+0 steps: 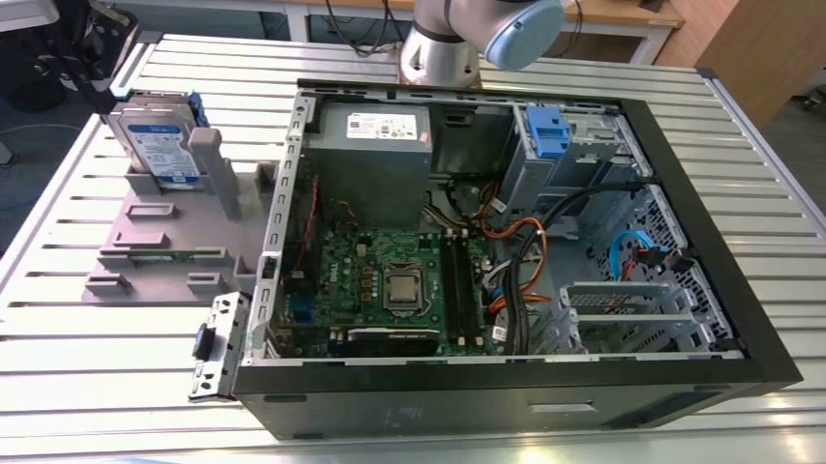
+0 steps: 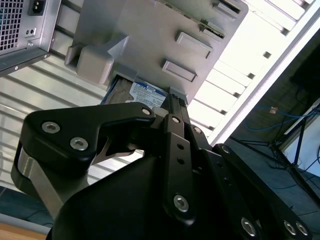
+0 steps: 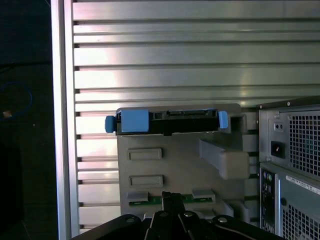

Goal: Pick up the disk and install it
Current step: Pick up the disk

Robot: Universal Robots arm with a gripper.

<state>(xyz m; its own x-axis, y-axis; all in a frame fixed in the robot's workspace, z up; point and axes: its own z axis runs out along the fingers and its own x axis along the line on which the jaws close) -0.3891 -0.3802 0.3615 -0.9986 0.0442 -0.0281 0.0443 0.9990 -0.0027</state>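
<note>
on grey stand (image 1: pixel 142 230): disk (image 1: pixel 155 140) upright, silver w/ white-blue label (image 1: pixel 165 162), blue bracket (image 3: pixel 134 121)

I'm in a workshop or lab. A slatted aluminium table (image 1: pixel 103 387) carries an opened computer case (image 1: pixel 516 401) and a grey stand (image 1: pixel 168 242).

Slatted metal table (image 1: pixel 91 340), wooden cabinet (image 1: pixel 746 46) behind.

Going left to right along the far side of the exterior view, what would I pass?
The disk, standing on edge → the grey power supply box → the blue-tabbed drive cage.
</note>
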